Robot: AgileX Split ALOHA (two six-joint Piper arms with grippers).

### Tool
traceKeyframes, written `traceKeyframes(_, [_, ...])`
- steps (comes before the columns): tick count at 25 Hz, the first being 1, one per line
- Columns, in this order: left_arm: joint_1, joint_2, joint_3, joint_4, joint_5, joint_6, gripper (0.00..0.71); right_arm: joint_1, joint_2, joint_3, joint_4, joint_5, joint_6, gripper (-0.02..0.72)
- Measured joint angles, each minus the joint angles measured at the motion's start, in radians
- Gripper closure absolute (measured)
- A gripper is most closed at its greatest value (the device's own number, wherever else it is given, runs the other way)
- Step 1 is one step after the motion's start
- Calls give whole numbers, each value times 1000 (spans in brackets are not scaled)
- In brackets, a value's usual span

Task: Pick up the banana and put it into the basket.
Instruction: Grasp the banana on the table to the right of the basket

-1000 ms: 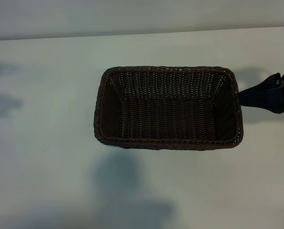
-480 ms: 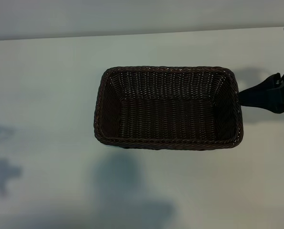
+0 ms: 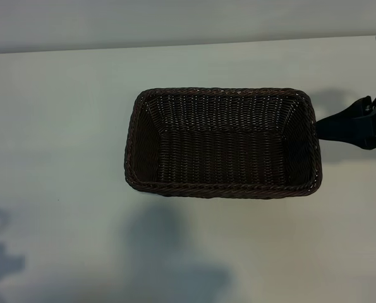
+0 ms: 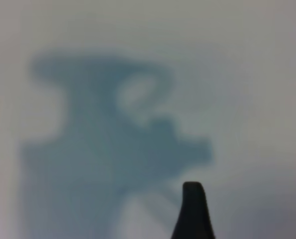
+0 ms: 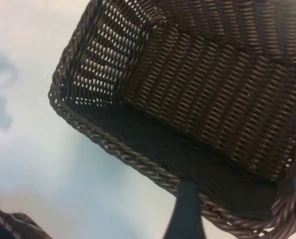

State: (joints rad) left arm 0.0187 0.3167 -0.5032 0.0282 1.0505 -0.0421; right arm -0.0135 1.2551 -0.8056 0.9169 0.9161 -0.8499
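I see the rectangular dark brown woven wicker basket (image 3: 222, 142) with its braided rim sitting on the pale, off-white table (image 3: 61, 126), and its woven floor is bare. I cannot find the banana in any of my three views, so I cannot say where it lies.

My right gripper (image 3: 349, 128) reaches in from the basket's right-hand short end in the exterior view, a dark finger (image 3: 339, 128) pointing at that end wall and stopping just beside the rim. From its wrist camera I look down over the braided rim (image 5: 138, 162) into the basket, with one dark fingertip (image 5: 185, 211) rising in front of that rim. Its jaws stand wide and hold nothing.

My left gripper is outside the exterior view; only a soft grey shadow (image 3: 1, 262) falls on the table well to the left of the basket, toward the near edge. Its wrist camera shows bare table, the arm's blurred shadow (image 4: 108, 149) and a single dark fingertip (image 4: 192, 211). Those jaws are also spread wide with nothing between them.
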Motion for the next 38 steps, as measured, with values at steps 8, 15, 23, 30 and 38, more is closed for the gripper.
traceKeyframes(8, [0, -222, 0, 0, 0, 0, 136, 0, 0, 0, 0, -1, 0, 109])
traceKeyframes(15, [0, -325, 2, 0, 1, 0, 136, 0, 0, 0, 18, 1, 2, 109])
traceKeyframes(23, [0, -325, 3, 0, 1, 0, 136, 0, 14, -45, 54, -62, 12, 109])
traceKeyframes(30, [0, -325, 3, 0, 1, 1, 136, 0, 128, -216, -104, -19, 198, 109])
traceKeyframes(38, [0, -325, 3, 0, 1, 4, 136, 0, 247, -334, -328, 23, 381, 109])
